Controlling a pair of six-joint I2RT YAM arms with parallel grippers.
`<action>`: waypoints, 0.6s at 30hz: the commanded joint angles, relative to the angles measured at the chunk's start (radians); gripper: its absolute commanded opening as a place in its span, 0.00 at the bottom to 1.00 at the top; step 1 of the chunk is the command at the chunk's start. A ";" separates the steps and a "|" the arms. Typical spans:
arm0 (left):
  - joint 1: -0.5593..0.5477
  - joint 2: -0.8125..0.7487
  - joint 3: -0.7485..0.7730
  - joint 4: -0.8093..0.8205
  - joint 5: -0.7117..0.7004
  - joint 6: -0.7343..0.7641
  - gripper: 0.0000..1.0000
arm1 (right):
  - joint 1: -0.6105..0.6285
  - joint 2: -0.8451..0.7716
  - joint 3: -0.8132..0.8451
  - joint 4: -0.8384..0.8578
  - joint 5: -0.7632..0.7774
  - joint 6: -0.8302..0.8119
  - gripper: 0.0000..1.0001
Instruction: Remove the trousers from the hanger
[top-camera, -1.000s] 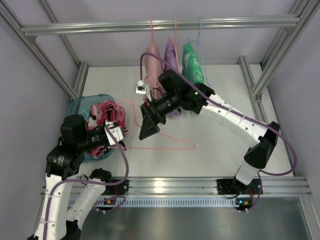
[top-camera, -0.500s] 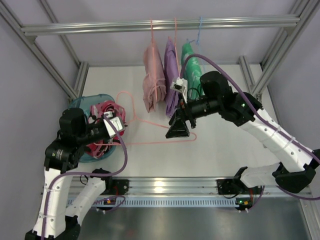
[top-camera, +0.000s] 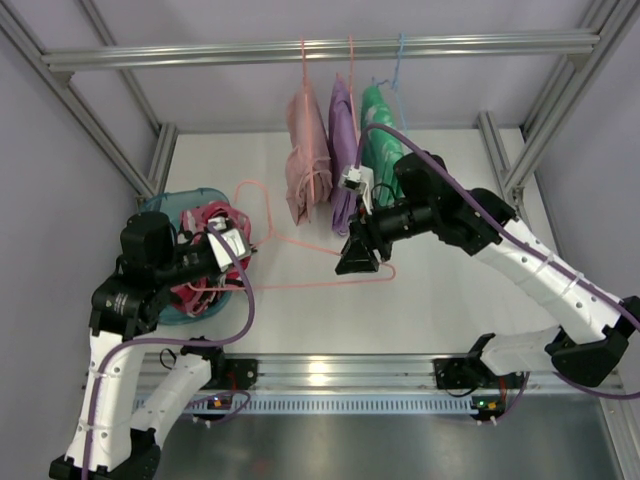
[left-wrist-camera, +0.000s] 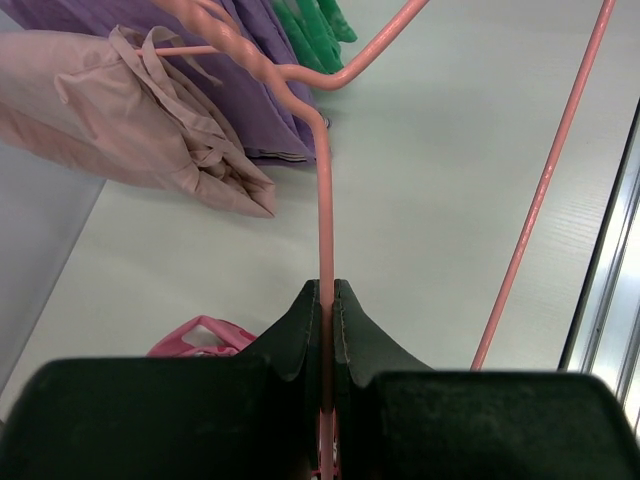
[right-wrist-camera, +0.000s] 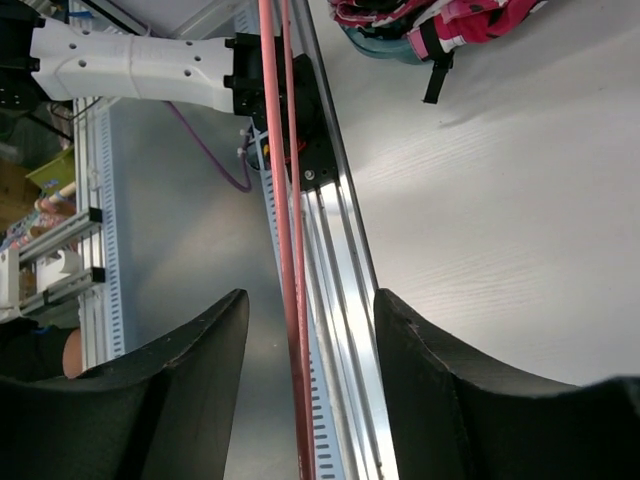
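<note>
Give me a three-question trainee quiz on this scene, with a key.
1. True or false: the left gripper is shut on the hanger.
2. How many garments hang from the rail? A two, B three, C five.
3. Fill in: the right gripper is ____, with hanger wire running between its fingers.
Key: 1 true; 2 B; 3 open.
</note>
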 joint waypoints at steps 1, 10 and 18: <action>0.003 0.003 0.040 0.051 0.031 -0.012 0.00 | 0.010 0.000 0.006 0.000 0.015 -0.049 0.51; 0.003 0.008 0.044 0.051 0.035 -0.033 0.00 | 0.020 -0.021 -0.013 -0.012 0.022 -0.074 0.00; 0.003 -0.018 0.050 0.135 -0.003 -0.200 0.70 | 0.019 -0.058 0.006 0.003 0.005 -0.071 0.00</action>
